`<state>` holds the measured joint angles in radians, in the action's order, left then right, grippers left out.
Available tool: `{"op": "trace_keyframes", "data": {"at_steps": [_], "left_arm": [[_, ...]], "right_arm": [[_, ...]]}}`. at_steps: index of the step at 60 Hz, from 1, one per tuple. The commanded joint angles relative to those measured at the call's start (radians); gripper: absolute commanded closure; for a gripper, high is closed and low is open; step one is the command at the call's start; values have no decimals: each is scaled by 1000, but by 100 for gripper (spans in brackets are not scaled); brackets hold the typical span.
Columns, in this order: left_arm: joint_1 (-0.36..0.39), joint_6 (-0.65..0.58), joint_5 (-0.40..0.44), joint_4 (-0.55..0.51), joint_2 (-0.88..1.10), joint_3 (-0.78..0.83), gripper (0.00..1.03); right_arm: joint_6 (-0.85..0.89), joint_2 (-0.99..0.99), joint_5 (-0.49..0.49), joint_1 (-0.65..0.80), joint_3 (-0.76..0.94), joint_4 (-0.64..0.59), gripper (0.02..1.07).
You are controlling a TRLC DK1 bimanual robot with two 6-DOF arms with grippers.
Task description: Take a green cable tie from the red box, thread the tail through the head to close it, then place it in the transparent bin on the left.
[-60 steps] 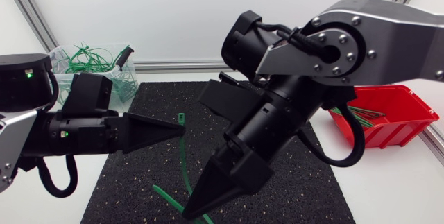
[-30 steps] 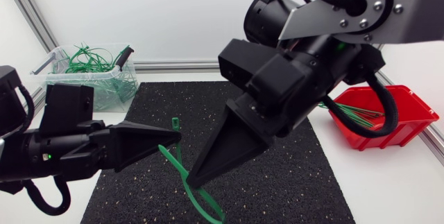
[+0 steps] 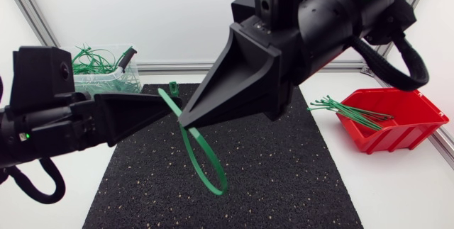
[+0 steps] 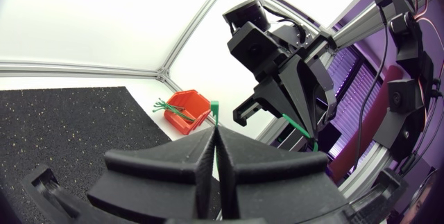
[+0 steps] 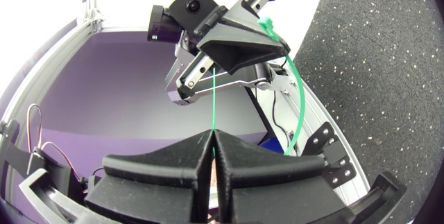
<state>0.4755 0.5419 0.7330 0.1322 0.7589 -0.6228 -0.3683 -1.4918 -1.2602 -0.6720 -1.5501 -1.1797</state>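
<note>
A green cable tie (image 3: 204, 159) hangs above the black mat (image 3: 298, 179), bent into a loop below both grippers. My left gripper (image 3: 169, 106) is shut on it just below its head (image 3: 172, 86); in the left wrist view the head end (image 4: 214, 110) sticks up from the left gripper's (image 4: 214, 132) fingertips. My right gripper (image 3: 181, 121) is shut on the strap's other end, seen edge-on as a thin green line (image 5: 214, 99) ahead of the gripper (image 5: 213, 135). The two tips are still apart. The red box (image 3: 418, 126) sits at the right, the transparent bin (image 3: 113, 86) at the back left.
More green ties (image 3: 347, 108) lie over the red box's left rim. The bin holds several looped green ties (image 3: 89, 62) and a dark tool (image 3: 126, 57). An aluminium frame rail (image 3: 177, 66) runs along the table's back edge.
Both grippers have risen with the tie, lifting it higher above the mat. The right gripper swung up and left.
</note>
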Motion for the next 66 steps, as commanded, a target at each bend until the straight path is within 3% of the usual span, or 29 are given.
{"op": "trace_keyframes", "data": {"at_steps": [1,15,31,66], "left_arm": [[14,13,-20,17,-20,-28,100],[43,12,-72,27,-43,-32,100],[57,1,-121,72,-58,0,99],[153,43,-234,109,-56,97,100]], "right_arm": [[-90,-13,-16,9,-39,-12,102],[-130,-47,-44,15,-114,-15,102],[-112,-62,-44,29,-131,-118,101],[-109,-39,-44,63,4,-135,101]]}}
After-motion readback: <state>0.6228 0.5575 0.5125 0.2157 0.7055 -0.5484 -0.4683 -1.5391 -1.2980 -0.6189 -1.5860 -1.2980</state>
